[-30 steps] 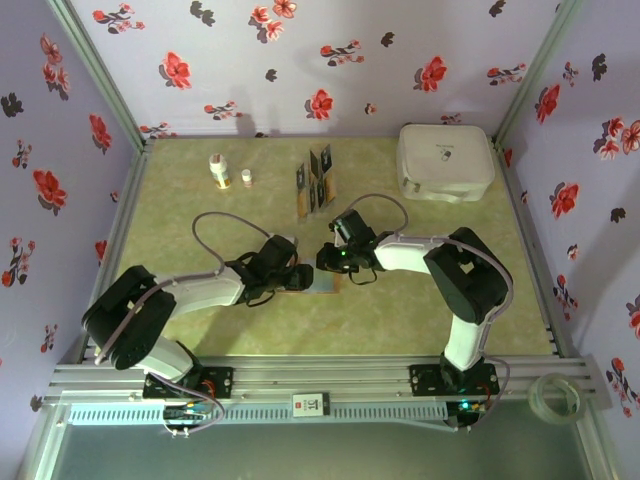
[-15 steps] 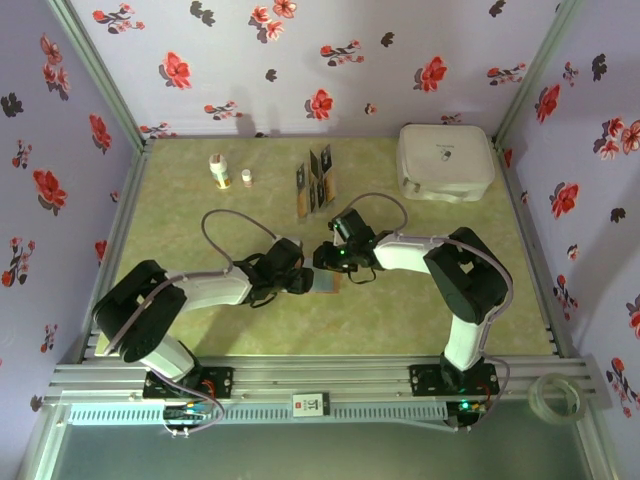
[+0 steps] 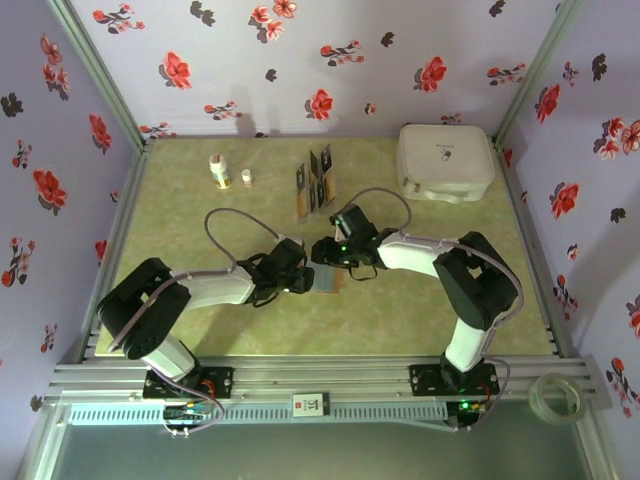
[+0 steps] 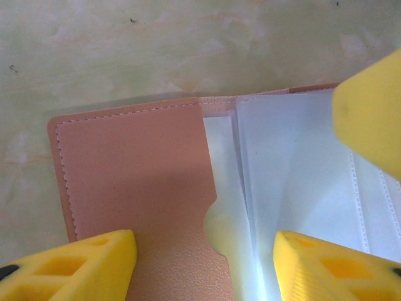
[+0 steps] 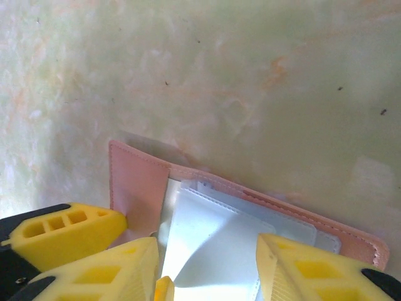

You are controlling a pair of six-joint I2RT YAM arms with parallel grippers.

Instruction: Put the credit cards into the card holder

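Pinning the reddish-brown leather folding card holder (image 4: 131, 169) flat at mid-table should leave a pocket gaping. The left gripper (image 4: 203, 246) straddles it, jaws apart and empty; the right gripper (image 5: 207, 251) is likewise parted over its clear sleeves. Both arms reach low, converging. Beyond, the thin dark credit cards (image 3: 320, 168) stand in a slotted rack (image 3: 304, 208).

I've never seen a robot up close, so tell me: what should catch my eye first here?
The left gripper and right gripper, both yellow-fingered with jaws apart, meet over the opened brown card holder at the middle of the table. Behind it dark credit cards stand on edge, and a big white case sits in the far right corner.
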